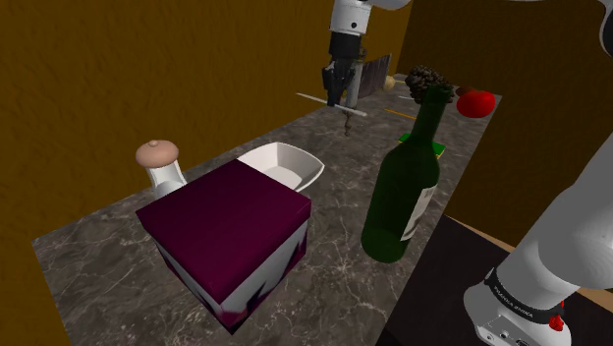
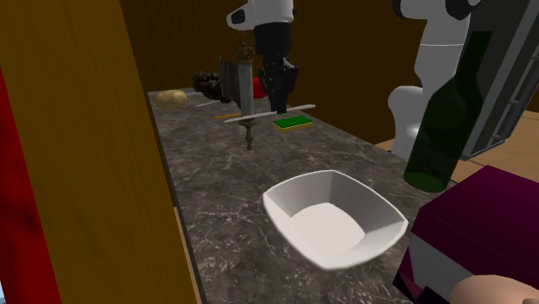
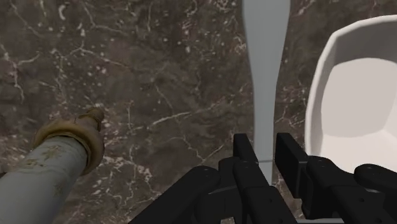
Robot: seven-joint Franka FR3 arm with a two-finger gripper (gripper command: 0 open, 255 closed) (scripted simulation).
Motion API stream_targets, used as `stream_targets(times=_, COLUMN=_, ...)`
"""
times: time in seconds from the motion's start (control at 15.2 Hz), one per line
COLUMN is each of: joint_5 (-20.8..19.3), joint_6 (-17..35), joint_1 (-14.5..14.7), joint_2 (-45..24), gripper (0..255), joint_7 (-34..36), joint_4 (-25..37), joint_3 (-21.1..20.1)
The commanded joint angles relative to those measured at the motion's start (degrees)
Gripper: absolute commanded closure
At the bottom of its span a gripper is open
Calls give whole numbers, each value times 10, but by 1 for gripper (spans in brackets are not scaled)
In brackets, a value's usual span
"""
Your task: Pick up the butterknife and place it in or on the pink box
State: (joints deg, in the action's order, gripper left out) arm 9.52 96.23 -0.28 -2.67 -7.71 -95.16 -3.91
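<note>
Grey butterknife (image 3: pixel 265 63), end hidden between fingers (image 3: pixel 245 151)

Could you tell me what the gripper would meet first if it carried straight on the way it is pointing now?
Most likely the dark marbled counter, between the white bowl and the brown-tipped tool. The gripper, shut on the butterknife, points down at it; its height is hard to judge.

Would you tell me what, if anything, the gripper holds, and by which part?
The black two-finger gripper clasps the slim pale-grey butterknife at its narrow stretch, just past where the wider end tapers.
</note>
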Motion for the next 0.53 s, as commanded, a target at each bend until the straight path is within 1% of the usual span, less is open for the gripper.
stream_targets(times=0.0, joint_5=0, joint_6=-17, joint_1=0, joint_2=-2, gripper=255, joint_7=2, joint_4=19, joint_3=0)
stream_targets(times=0.46, joint_5=-2, joint_6=-73, joint_1=-1, joint_2=-13, gripper=255, joint_7=11, joint_4=87, joint_3=1)
